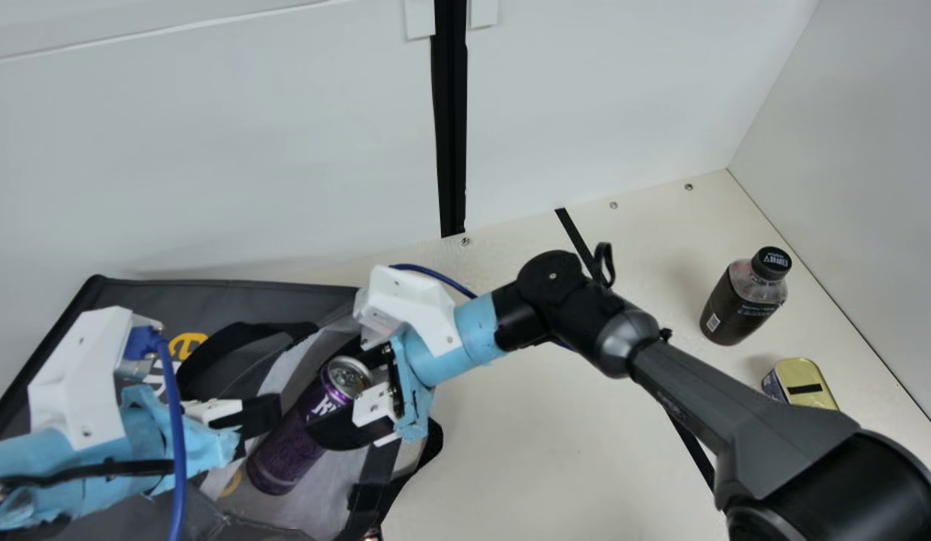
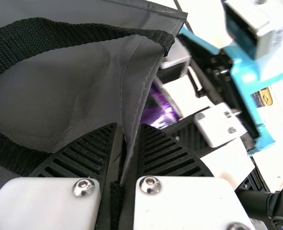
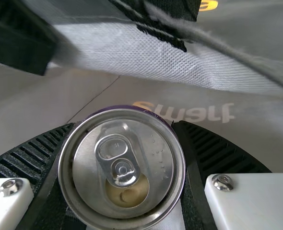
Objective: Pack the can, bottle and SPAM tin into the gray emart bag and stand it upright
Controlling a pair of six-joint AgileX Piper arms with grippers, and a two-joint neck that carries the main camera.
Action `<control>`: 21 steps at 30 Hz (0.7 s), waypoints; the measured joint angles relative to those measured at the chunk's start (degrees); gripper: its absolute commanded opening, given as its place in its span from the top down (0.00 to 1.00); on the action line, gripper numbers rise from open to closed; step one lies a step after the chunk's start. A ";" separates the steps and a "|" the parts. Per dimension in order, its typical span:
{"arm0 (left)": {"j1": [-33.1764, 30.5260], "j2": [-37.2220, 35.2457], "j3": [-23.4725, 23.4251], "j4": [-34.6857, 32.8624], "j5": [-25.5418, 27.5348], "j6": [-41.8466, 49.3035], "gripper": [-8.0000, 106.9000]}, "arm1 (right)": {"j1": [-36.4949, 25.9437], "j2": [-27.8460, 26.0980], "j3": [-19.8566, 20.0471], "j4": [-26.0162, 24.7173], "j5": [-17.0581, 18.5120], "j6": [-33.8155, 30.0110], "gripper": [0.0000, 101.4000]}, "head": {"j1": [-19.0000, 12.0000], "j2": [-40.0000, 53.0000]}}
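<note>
In the main view, the right gripper (image 1: 328, 397) grasps the can (image 1: 285, 447), the left gripper (image 1: 261, 418) beside it, bottle (image 1: 738, 312) and tin (image 1: 803, 372) well apart from both; in the left wrist view, jaws clenched, apparently on the bag (image 2: 69, 91)

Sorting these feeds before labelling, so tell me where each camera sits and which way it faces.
Main view: on the neck, looking down across the table; left gripper and right gripper show, with their arms.
Left wrist view: on the left wrist, looking past its own fingers along the bag; the right gripper shows beyond.
Right wrist view: on the right wrist, facing the can's top between its own fingers.
Main and left wrist views share bag and can.
</note>
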 measured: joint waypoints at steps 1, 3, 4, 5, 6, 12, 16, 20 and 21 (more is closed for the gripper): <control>0.00 0.00 0.00 0.00 0.00 0.00 1.00 | 0.34 0.50 -0.34 0.00 -0.17 0.08 1.00 | 0.00 0.00; 0.00 0.00 0.00 0.00 0.00 0.00 1.00 | 0.82 1.27 -0.91 -0.06 -0.66 0.20 1.00 | 0.00 0.00; 0.00 0.00 0.00 0.00 0.00 0.00 1.00 | 1.13 1.72 -1.22 -0.06 -0.92 0.35 1.00 | 0.00 0.09; 0.00 0.00 0.00 0.00 0.00 0.00 1.00 | 1.23 2.08 -1.45 -0.12 -1.03 0.54 1.00 | -0.09 0.00; 0.00 0.00 0.00 0.00 0.00 0.00 1.00 | 1.44 2.40 -1.74 -0.22 -1.04 0.60 1.00 | 0.00 0.09; 0.00 0.00 0.00 0.00 0.00 0.00 1.00 | 2.01 3.68 -3.46 -0.55 -1.33 1.45 0.80 | 0.00 0.00; 0.00 0.00 0.00 0.00 0.00 0.00 1.00 | 2.06 3.89 -4.18 -0.90 -1.31 1.76 0.67 | 0.00 0.00; 0.00 0.00 0.00 0.00 0.00 0.00 1.00 | 1.82 3.89 -4.66 -0.93 -1.02 1.89 0.54 | 0.00 0.00; 0.00 0.00 0.00 0.00 0.00 0.00 1.00 | 1.69 3.82 -4.68 -0.97 -0.95 1.89 0.51 | 0.00 0.00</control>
